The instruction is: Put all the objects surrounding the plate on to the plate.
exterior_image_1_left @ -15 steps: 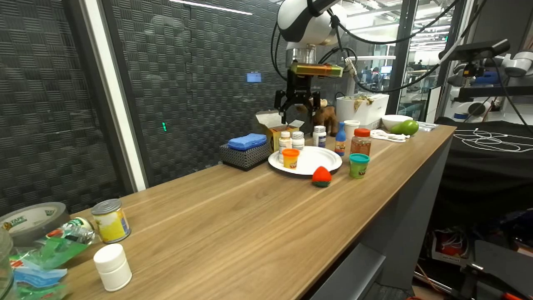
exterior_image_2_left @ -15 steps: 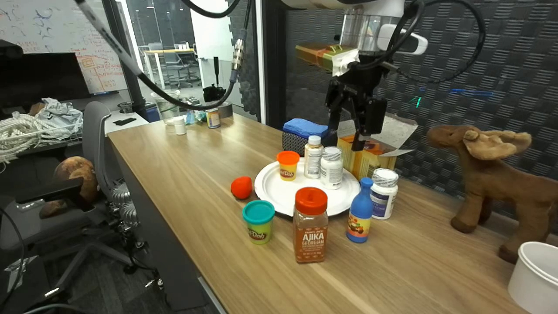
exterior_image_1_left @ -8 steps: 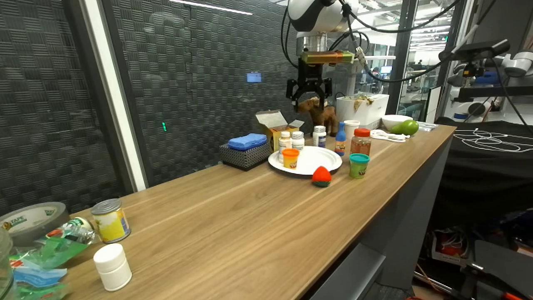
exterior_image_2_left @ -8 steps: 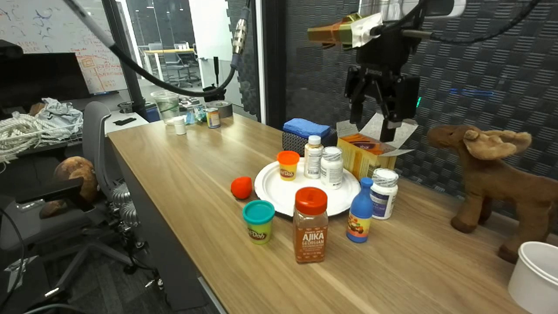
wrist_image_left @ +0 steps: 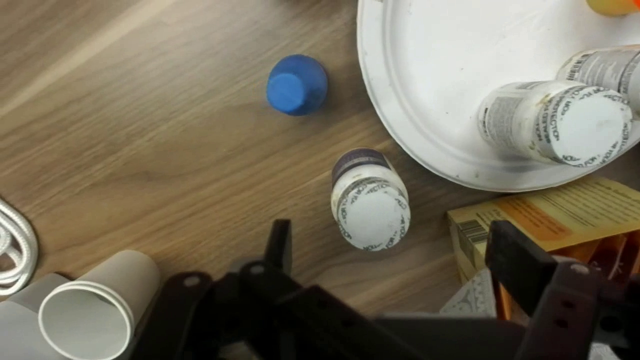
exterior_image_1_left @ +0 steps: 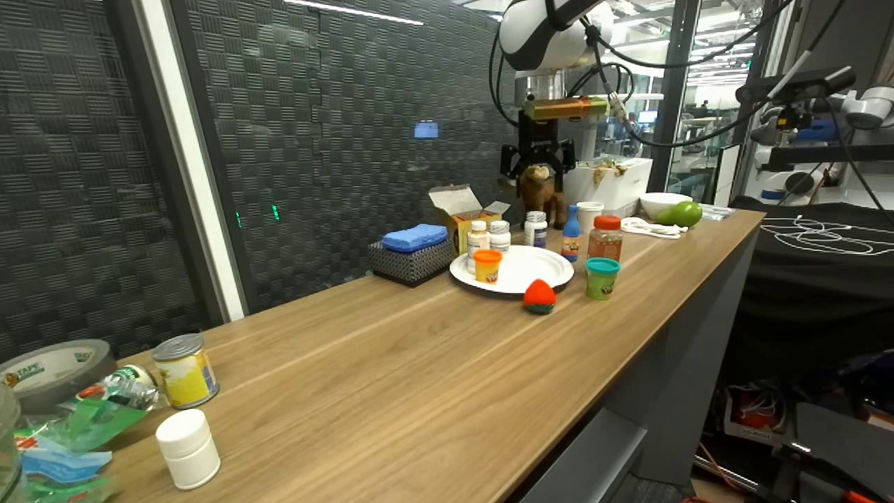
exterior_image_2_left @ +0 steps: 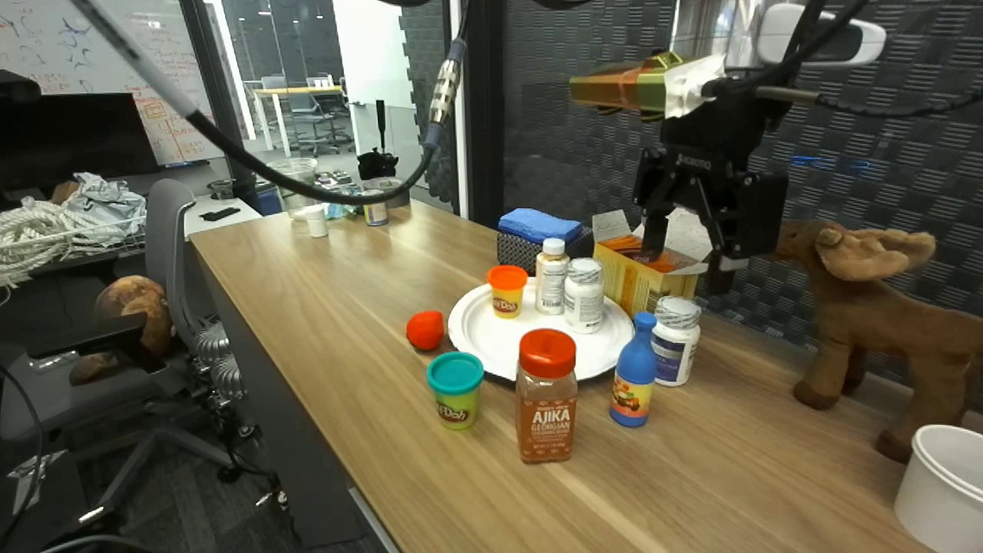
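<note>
The white plate (exterior_image_2_left: 491, 346) holds an orange-lidded tub (exterior_image_2_left: 507, 292) and two white-capped bottles, one taller (exterior_image_2_left: 551, 280) and one shorter (exterior_image_2_left: 585, 299). Around it on the table stand a purple-labelled white-capped bottle (exterior_image_2_left: 674, 353), a blue bottle (exterior_image_2_left: 633, 384), a red-lidded spice jar (exterior_image_2_left: 547, 415), a teal-lidded tub (exterior_image_2_left: 455, 392) and a red strawberry-like piece (exterior_image_2_left: 425, 330). My gripper (exterior_image_2_left: 687, 265) is open and empty, above the table near the purple-labelled bottle. In the wrist view that bottle (wrist_image_left: 372, 215) appears between and just ahead of the spread fingertips (wrist_image_left: 281, 240); nothing touches it.
An open yellow box (exterior_image_2_left: 641, 280) stands close behind the plate, under one finger in the wrist view. A brown toy moose (exterior_image_2_left: 875, 330) and a white cup (exterior_image_2_left: 941, 484) stand beyond the bottles. A blue cloth (exterior_image_2_left: 539, 225) lies on a dark box.
My gripper has moved from above the plate's bottles, rising and then lowering a little, toward the moose and the purple-labelled bottle. It stays open. The table objects have not moved.
</note>
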